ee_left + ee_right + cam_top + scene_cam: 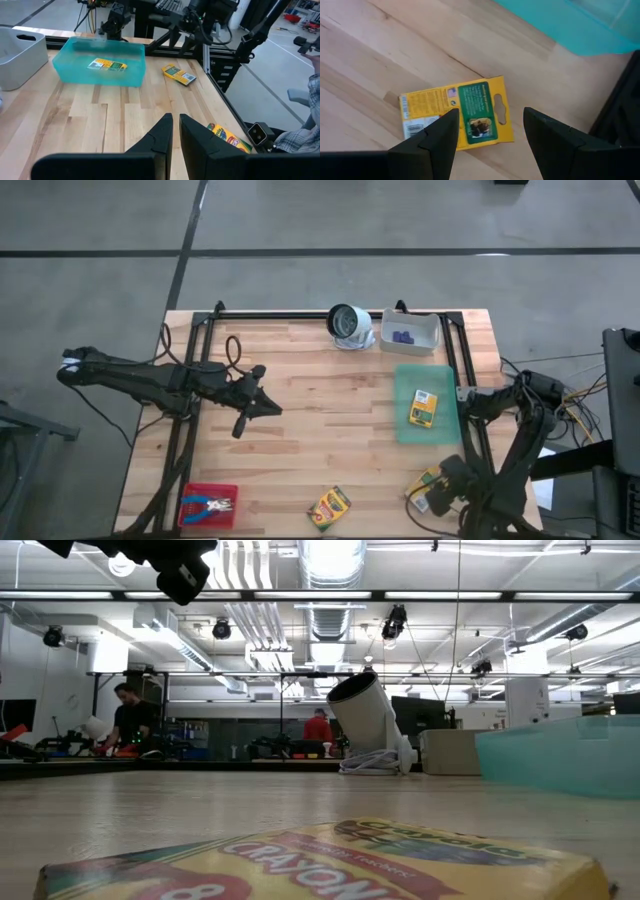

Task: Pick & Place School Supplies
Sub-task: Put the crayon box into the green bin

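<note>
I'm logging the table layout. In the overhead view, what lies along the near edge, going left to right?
Red tray holding the blue-handled tool → crayon box lying alone → another crayon box under the right hand, which hovers open above it.

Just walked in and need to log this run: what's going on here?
The right gripper hangs open over a crayon box lying on the table near its right front corner, not gripping it. One crayon box already lies in the green tray; another waits at the front edge. The left gripper hovers shut and empty over mid-table.
</note>
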Action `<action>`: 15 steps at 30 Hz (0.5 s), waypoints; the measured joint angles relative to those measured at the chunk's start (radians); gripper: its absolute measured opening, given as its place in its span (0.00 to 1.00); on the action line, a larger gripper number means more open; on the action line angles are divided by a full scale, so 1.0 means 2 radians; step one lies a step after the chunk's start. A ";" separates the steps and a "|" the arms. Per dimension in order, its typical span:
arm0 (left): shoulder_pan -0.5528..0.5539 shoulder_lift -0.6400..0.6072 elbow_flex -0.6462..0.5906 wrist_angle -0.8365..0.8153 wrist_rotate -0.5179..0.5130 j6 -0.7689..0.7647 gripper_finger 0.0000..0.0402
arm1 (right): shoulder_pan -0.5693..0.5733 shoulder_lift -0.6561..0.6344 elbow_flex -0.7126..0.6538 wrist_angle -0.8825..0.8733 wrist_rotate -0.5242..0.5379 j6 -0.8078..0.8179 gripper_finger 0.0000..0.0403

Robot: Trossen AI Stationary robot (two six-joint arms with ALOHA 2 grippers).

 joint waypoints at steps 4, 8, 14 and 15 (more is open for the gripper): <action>0.000 0.000 0.000 0.000 0.000 0.000 0.09 | 0.006 -0.023 -0.036 0.034 -0.001 0.000 0.53; 0.000 0.000 0.000 0.000 0.000 0.000 0.09 | 0.006 -0.053 -0.088 0.101 -0.002 0.000 0.53; 0.000 0.000 0.000 0.000 0.000 0.000 0.09 | 0.009 -0.099 -0.160 0.170 -0.005 0.000 0.53; 0.000 0.000 0.000 0.000 0.000 0.000 0.09 | 0.009 -0.106 -0.170 0.180 -0.006 0.000 0.53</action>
